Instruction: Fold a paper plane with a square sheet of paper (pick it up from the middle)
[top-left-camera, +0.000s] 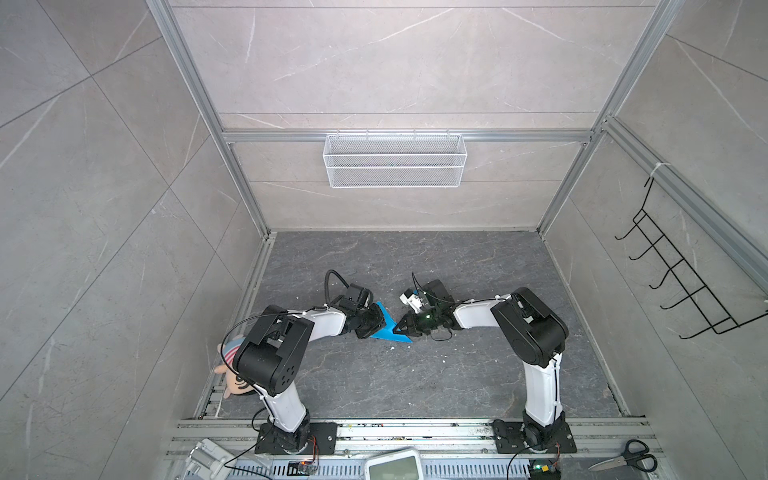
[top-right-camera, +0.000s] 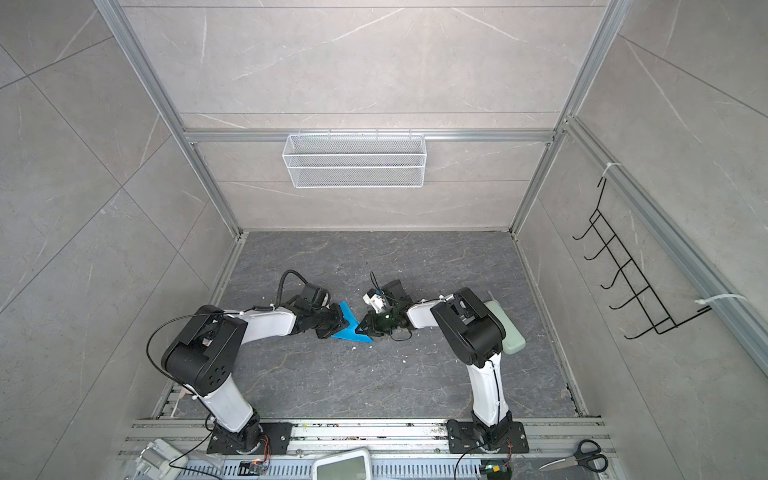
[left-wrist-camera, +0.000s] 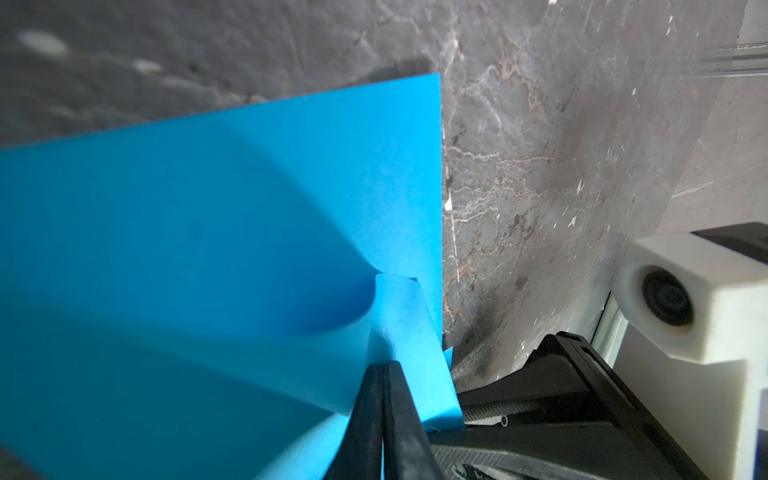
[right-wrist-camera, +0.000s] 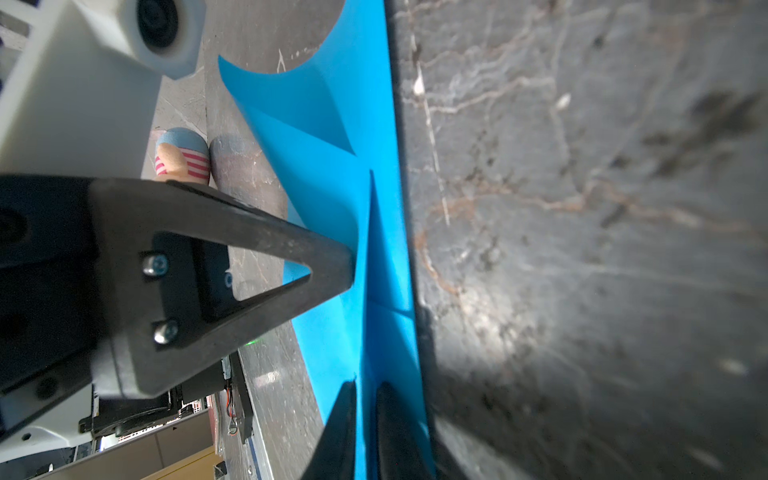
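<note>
Tabletop lies open beyond edges of folded paper.

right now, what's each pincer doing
left pincer: closed on the folded sky-blue paper sheet
right pincer: paper between its fingers, grip cannot be told

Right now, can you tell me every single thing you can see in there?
blue paper: one, sky blue, partly folded, mid-table between the grippers
table: one, dark grey marble, under everything
wire basket: one, white, on the back wall
hook rack: one, black, on the right wall
scissors: one pair, black handles, front right
plush toy: one, red-striped, table's left edge
flat case: one, pale green, table's right side
screen device: one, white, front middle
left gripper: one, black, pinching the paper
right gripper: one, black, fingertips either side of a paper fold
</note>
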